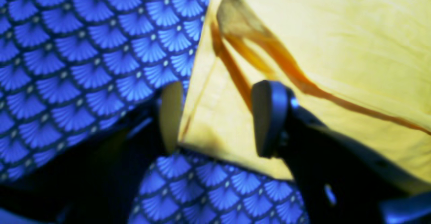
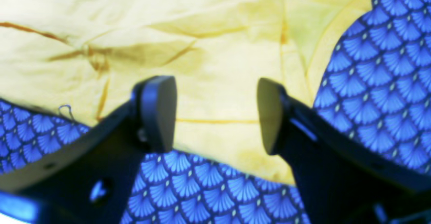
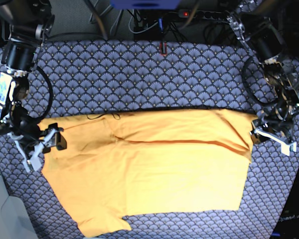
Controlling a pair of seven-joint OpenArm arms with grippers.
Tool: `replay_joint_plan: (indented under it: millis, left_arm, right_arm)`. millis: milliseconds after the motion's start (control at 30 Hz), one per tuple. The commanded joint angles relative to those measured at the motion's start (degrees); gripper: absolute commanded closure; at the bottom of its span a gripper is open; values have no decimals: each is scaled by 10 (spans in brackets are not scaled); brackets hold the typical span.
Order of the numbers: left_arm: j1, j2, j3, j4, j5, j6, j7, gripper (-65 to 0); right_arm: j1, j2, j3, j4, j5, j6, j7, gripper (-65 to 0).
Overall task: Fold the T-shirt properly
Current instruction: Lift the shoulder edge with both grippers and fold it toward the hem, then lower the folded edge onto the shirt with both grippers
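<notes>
— Where do we see the T-shirt [image 3: 149,169]?
— Partly folded on the patterned cloth [image 3: 139,84].
— The claws?
— Left claw [image 1: 215,118] at three o'clock and right claw [image 2: 217,114] at nine both gape wide over its edges, gripping nothing.

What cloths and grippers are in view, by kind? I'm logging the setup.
Yellow-orange T-shirt: 1
Blue scale-patterned cloth: 1
Grippers, left gripper and right gripper, both open: 2
Total: 4

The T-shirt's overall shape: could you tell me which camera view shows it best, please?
The base view: the whole T-shirt lies partly folded there. The left wrist view shows only one corner, the right wrist view one creased edge, each between open fingers.
</notes>
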Motion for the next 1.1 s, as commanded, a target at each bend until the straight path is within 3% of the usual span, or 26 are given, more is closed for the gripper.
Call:
replay_joint_plan:
  millis: [0,133,267,567,1067]
  left_arm:
    - [-4,-5,1,25,-8,-3,-9,-347]
    - [19,-4,2,54,-8,-3,-9,-348]
    - [40,-4,-1,57,-9,-3,-9,-349]
    - [65,-4,-1,58,-10,-4,-14,-350]
    - [74,-4,-2,58,-10,-4,-14,-350]
  right_arm:
    - [11,12,20,11,5,3,9,-388]
    - [-2,27,55,10,2,3,11,-389]
    - [-17,49,60,-5,1,3,50,-390]
    - [16,86,56,-220,2,3,141,-391]
    - [12,88,55,-225,1,3,174,-392]
